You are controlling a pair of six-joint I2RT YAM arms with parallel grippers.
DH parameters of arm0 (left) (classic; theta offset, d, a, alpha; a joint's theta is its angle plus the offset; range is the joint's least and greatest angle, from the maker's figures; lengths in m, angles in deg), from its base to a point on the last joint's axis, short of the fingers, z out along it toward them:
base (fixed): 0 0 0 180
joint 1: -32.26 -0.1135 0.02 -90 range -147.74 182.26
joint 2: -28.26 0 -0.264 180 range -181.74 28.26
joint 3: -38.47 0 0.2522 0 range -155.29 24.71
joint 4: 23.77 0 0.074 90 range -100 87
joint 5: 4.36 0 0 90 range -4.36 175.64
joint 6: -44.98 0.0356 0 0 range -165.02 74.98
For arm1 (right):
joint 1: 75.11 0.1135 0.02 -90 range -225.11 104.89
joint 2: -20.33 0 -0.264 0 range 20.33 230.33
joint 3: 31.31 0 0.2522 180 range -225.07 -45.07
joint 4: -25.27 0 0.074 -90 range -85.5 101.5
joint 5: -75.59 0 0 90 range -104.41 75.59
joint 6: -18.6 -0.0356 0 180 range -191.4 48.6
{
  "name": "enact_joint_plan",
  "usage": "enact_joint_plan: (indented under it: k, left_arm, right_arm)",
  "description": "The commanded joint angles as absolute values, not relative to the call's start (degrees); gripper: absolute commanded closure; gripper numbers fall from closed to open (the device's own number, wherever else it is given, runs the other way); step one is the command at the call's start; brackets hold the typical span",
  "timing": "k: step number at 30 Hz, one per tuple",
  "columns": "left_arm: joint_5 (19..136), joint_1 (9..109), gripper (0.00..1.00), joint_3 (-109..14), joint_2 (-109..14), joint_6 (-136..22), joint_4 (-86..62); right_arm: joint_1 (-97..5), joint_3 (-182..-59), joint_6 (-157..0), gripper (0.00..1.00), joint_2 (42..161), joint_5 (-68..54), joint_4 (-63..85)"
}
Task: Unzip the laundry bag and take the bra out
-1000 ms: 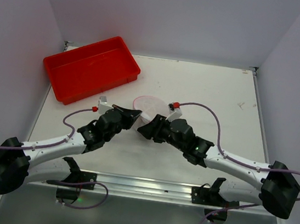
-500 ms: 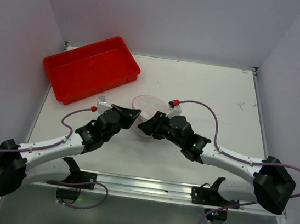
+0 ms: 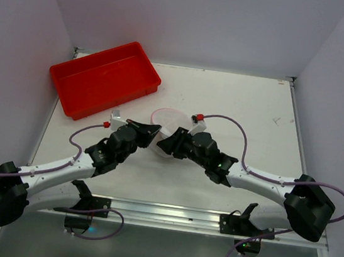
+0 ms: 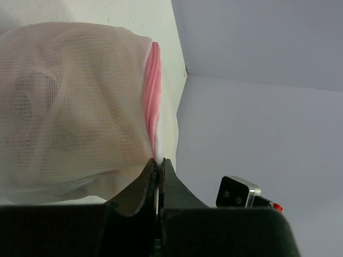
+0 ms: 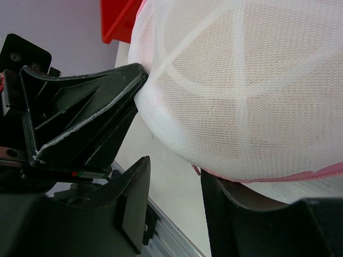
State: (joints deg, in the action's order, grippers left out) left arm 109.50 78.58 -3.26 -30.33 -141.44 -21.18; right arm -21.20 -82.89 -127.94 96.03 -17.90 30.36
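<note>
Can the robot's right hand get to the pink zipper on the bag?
Probably yes. The right gripper is open beside the bag, the zipper runs close by it, and nothing sits between. The left gripper pinches the other side.

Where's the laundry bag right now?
In the top view, the laundry bag sits mid-table, right of the red tray. The left gripper has its jaws pinched on the bag's pink zipper edge, and the right gripper is open at its near side.

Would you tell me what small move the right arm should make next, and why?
Probably ease the right gripper up to the pink zipper rim of the laundry bag and close: its jaws stand apart just beneath it, while the left gripper pinches the bag beside the zipper.
</note>
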Motion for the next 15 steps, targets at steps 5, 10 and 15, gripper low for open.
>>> enact_joint_plan:
  k: [5, 10, 15]
  left_arm:
    - [111.83, 79.02, 1.0, -2.89, -29.04, -140.73, -22.22]
    - [112.01, 79.02, 1.0, -2.63, -28.52, -140.55, -22.05]
    - [111.22, 79.02, 1.0, -1.92, -28.25, -140.38, -22.48]
  right_arm:
    - [-22.11, -83.92, -126.86, 0.59, 95.92, -19.51, 35.41]
    - [-22.2, -84.09, -126.69, 0.61, 95.74, -20.91, 35.85]
    - [-22.55, -84.44, -126.6, 0.68, 96.53, -20.48, 35.85]
